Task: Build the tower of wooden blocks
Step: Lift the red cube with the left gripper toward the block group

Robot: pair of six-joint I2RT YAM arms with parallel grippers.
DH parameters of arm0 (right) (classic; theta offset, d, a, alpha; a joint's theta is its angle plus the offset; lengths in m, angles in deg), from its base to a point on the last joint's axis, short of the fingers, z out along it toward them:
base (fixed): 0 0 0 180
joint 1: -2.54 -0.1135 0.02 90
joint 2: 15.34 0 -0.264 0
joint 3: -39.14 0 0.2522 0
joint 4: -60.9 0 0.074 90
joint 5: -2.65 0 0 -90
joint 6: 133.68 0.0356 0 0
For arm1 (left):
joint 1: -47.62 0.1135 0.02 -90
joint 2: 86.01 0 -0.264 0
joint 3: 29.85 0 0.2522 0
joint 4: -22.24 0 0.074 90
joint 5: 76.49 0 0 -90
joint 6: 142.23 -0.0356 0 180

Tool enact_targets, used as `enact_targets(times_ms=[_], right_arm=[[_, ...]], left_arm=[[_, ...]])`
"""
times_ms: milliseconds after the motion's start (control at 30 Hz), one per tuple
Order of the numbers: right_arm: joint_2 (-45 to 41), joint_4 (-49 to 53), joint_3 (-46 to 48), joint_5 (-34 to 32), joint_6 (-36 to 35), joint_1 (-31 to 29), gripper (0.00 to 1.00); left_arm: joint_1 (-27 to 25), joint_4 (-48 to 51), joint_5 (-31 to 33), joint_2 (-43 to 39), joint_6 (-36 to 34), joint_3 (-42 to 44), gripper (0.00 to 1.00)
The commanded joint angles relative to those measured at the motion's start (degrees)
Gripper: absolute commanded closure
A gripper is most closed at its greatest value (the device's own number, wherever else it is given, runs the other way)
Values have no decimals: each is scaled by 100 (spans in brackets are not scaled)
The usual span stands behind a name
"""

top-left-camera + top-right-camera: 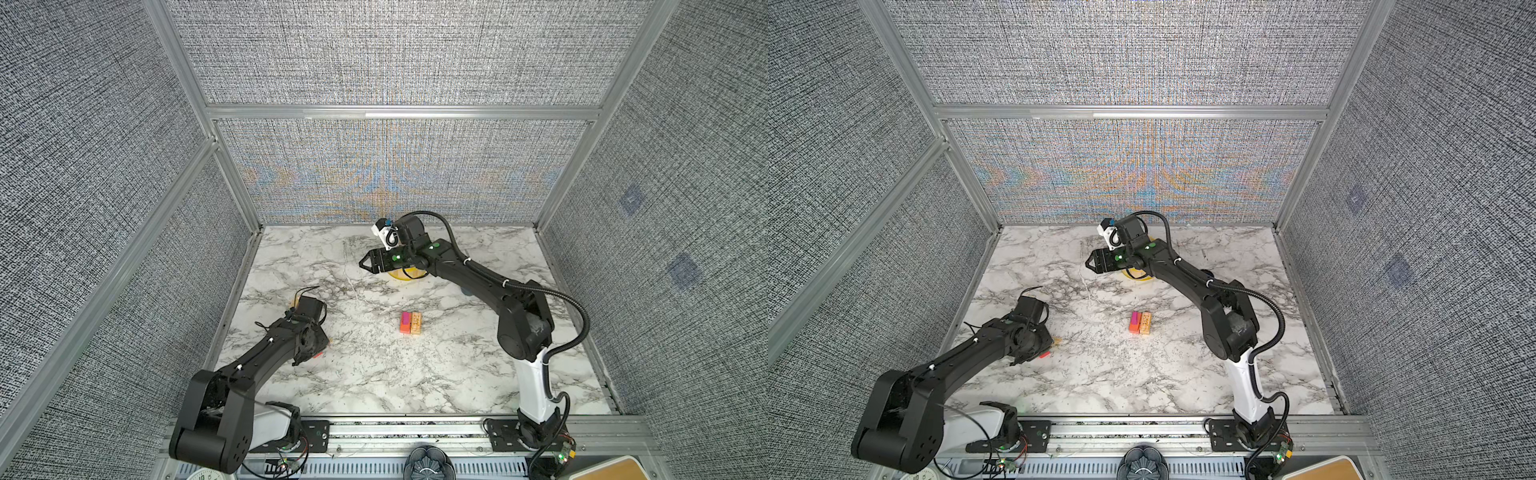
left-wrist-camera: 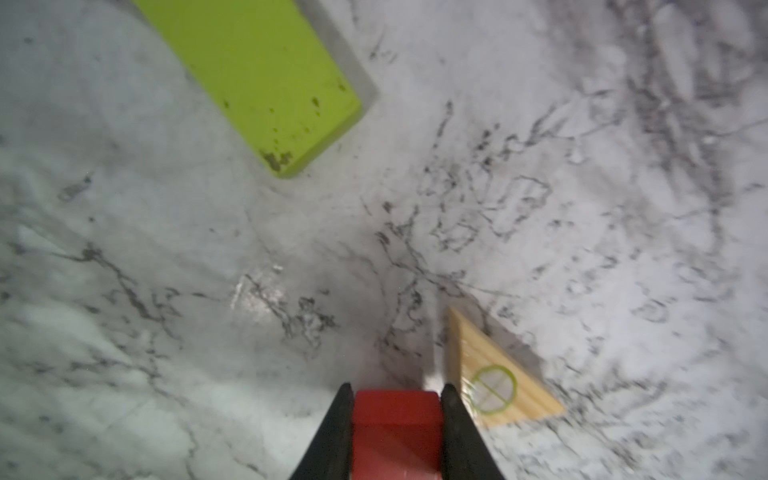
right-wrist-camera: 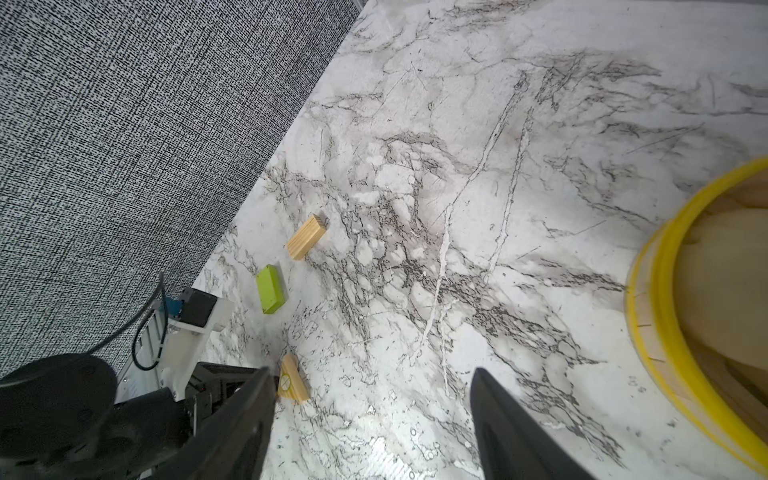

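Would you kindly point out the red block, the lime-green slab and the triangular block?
red block [image 2: 395, 436]: left wrist view, middle of its face.
lime-green slab [image 2: 257, 79]: left wrist view, top face.
triangular block [image 2: 494, 384]: left wrist view, printed face.

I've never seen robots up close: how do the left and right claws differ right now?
The left gripper has its jaws pressed on both sides of a red block; the right gripper has its jaws wide apart with nothing between them. The left gripper sits low over the marble table; the right gripper looks higher, beside the yellow basket. Both are black and taper to points.
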Motion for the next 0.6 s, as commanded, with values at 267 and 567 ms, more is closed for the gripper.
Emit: enact_targets(times_ms=[267, 567], right_arm=[[-1324, -1334, 1773, 57, 503, 155, 26], [-2911, -3144, 4034, -139, 889, 190, 33]], left_arm=[[-5, -2, -862, -705, -391, -1208, 80], [-410, -579, -1140, 625, -356, -2799, 80]])
